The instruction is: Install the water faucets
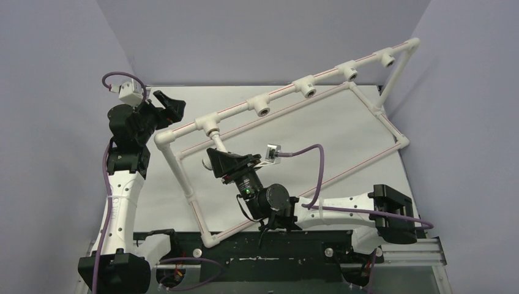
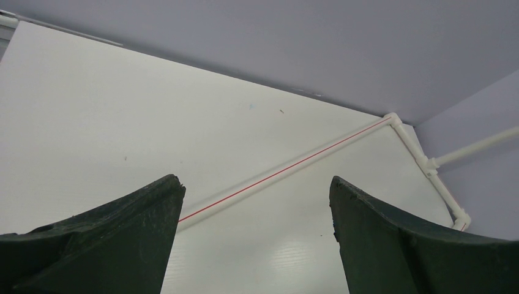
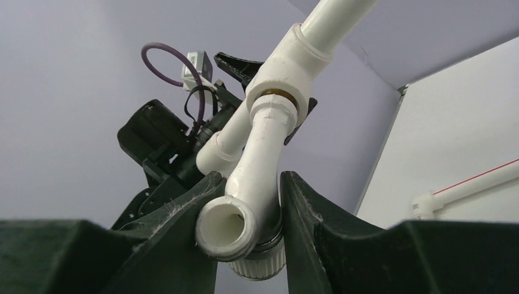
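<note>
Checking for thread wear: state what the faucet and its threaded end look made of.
The faucet: white plastic by its look, smooth and slightly glossy. Its threaded end: probably white plastic too, the yellow metallic band looking like an insert in the tee socket, itself seemingly white plastic.

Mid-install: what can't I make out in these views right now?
1. Right wrist: the faucet's knob is mostly hidden behind its spout and the right gripper's fingers.
2. Top external: the faucet's joint with the end tee socket is too small to judge thread depth.
3. Left wrist: the open left gripper faces only table and pipe; the faucet lies outside that frame.
</note>
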`<move>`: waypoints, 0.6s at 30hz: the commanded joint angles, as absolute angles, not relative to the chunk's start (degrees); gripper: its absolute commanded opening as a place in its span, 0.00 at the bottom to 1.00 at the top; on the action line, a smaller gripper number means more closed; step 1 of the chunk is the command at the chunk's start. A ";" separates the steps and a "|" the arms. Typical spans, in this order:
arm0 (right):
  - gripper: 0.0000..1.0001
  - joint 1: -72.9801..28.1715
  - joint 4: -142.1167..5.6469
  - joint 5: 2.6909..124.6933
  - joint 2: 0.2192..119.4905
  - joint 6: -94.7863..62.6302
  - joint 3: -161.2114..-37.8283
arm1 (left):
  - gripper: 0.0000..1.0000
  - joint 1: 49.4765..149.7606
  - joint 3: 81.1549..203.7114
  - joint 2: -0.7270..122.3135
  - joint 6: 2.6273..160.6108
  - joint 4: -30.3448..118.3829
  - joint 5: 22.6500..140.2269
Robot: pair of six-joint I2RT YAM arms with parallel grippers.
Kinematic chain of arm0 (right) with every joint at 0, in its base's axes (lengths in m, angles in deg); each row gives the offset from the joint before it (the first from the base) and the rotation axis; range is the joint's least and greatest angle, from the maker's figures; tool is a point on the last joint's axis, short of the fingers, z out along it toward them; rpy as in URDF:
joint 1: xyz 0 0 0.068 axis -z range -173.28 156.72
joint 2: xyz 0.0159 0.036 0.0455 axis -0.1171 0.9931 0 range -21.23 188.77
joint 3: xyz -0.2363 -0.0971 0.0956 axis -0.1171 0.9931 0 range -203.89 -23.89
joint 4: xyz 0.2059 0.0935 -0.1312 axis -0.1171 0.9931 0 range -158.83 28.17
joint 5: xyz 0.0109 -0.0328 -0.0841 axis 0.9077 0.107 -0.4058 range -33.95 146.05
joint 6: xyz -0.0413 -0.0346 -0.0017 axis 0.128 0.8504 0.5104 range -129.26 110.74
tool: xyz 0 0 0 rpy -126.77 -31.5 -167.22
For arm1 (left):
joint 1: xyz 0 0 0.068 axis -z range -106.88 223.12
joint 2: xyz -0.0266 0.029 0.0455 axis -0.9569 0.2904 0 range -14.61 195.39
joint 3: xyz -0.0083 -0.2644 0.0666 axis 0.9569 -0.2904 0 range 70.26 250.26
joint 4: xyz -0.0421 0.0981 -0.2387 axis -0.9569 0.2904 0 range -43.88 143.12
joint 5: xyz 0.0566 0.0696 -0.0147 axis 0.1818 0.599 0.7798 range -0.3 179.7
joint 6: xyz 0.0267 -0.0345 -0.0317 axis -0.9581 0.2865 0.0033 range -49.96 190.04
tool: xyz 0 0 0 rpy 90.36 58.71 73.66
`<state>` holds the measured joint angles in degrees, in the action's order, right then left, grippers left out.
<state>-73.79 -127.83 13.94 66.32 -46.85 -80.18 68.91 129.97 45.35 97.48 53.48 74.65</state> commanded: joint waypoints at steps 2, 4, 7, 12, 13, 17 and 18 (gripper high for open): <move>0.00 -72.76 -131.81 11.60 62.02 -73.54 -81.08 | 0.87 69.12 131.07 45.22 97.33 50.63 73.99; 0.00 -72.82 -131.12 11.41 61.79 -75.66 -81.07 | 0.87 69.08 131.04 45.18 97.32 50.63 74.05; 0.00 -72.84 -131.41 10.72 61.58 -77.11 -80.70 | 0.87 69.10 131.04 45.19 97.25 50.62 74.06; 0.00 -72.92 -131.58 10.20 61.27 -77.99 -79.86 | 0.87 69.08 131.05 45.17 97.24 50.65 74.06; 0.00 -72.92 -131.40 10.07 61.22 -77.93 -79.77 | 0.87 69.08 131.05 45.23 97.25 50.65 74.10; 0.09 -72.82 -127.76 9.67 60.55 -78.16 -79.40 | 0.87 69.08 131.11 45.23 97.21 50.73 74.14; 0.14 -72.89 -127.04 9.48 60.33 -78.25 -79.12 | 0.86 69.08 131.14 45.17 97.22 50.70 74.14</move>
